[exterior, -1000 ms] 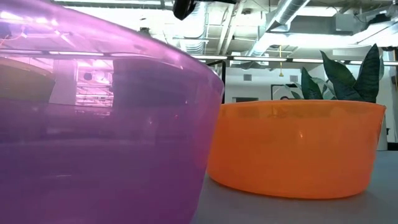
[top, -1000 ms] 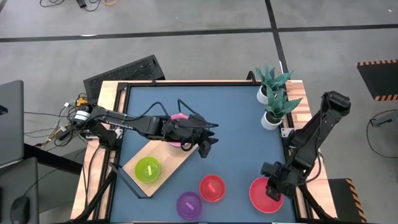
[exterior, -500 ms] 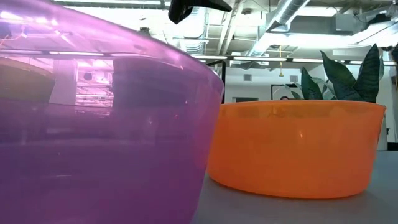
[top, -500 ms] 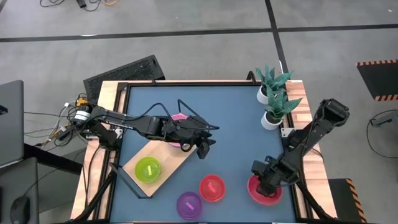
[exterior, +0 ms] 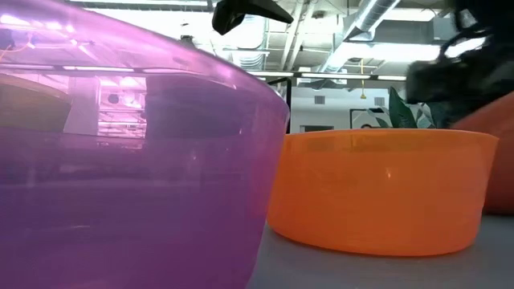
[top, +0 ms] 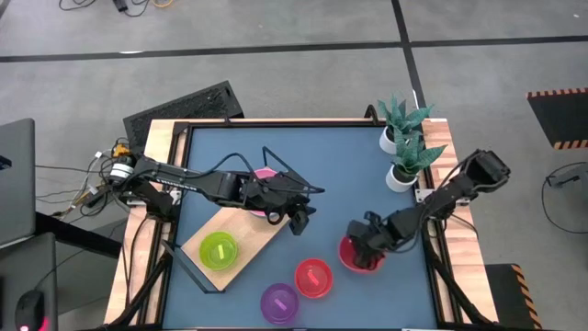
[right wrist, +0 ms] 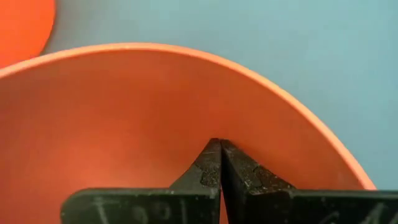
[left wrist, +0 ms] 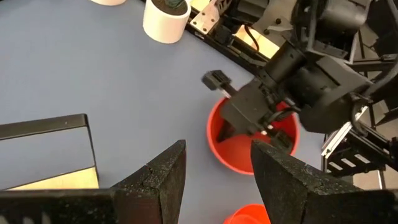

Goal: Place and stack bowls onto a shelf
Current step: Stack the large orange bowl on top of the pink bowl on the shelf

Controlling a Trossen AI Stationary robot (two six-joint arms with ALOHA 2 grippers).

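The shelf (top: 241, 241) is a light wooden board with a black wire frame, left of the table's middle. A lime green bowl (top: 219, 249) stands on it, and a pink bowl (top: 266, 174) shows under my left arm. My left gripper (top: 299, 221) hangs open above the blue tabletop, just right of the shelf, with nothing between its fingers (left wrist: 163, 180). The large red bowl (top: 360, 257) rests right of centre, and my right gripper (top: 364, 243) reaches into it from above, shut. A smaller red bowl (top: 313, 278) and a purple bowl (top: 279, 302) stand near the front edge. My right gripper has its shut fingers (right wrist: 211, 163) inside the large red bowl, slanting down from the table's right. The tips lie against the bowl's inner wall (right wrist: 219, 127), below its rim. The frames do not show whether the bowl's base is flat on the table.
Two white plant pots (top: 395, 140) (top: 401, 177) stand at the far right corner. In the low view the purple bowl (exterior: 120, 168) and the smaller red bowl (exterior: 381, 189) fill the foreground. Open tabletop (top: 340, 175) lies between the arms.
My right gripper, still shut, has swung from the front right corner toward the table's middle, turning as it went. The large red bowl has slid along the table with it, leftward and away from the front edge. The other bowls have stayed in place.
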